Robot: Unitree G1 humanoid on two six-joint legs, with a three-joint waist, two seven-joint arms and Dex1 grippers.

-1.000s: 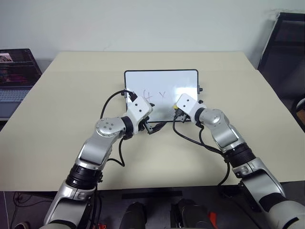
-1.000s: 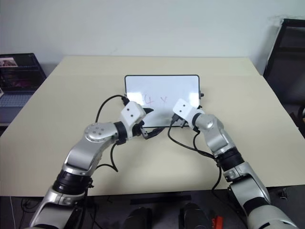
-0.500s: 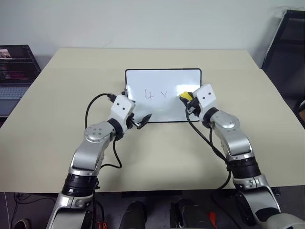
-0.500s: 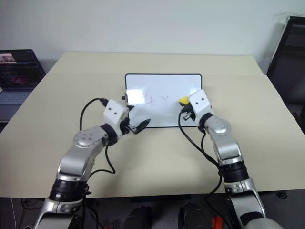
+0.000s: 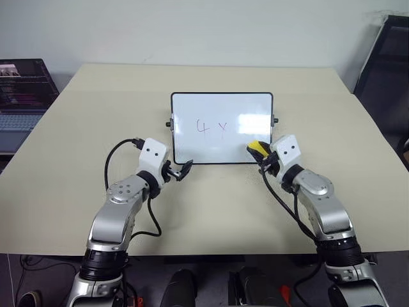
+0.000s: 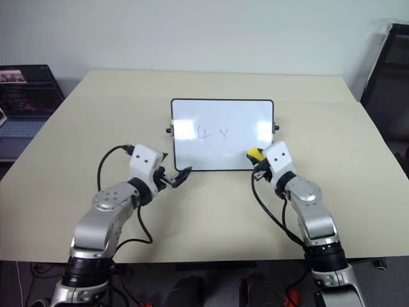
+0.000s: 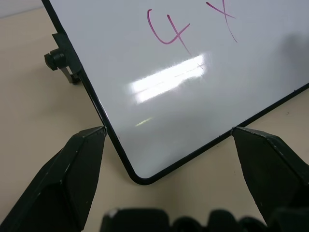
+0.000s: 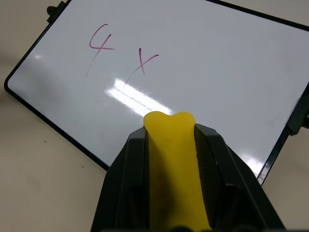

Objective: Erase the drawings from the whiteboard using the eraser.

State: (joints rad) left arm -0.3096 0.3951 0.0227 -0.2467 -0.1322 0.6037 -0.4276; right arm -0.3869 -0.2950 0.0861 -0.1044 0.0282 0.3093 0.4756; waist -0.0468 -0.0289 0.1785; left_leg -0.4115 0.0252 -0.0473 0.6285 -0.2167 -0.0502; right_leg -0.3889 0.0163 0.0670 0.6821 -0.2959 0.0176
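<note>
- The whiteboard (image 5: 222, 128) sits mid-tabletop (image 5: 77, 160), tilted up on its side knobs, with the pink drawings (image 5: 211, 126) "4 x" left of centre.
- The right claw (image 8: 170, 145) is clamped on the yellow eraser (image 5: 256, 148), held at the board's near right corner.
- The left claw (image 7: 169, 145) is spread wide, empty, straddling the board's near left corner without touching.
- A laptop (image 5: 22, 89) stands far left.
</note>
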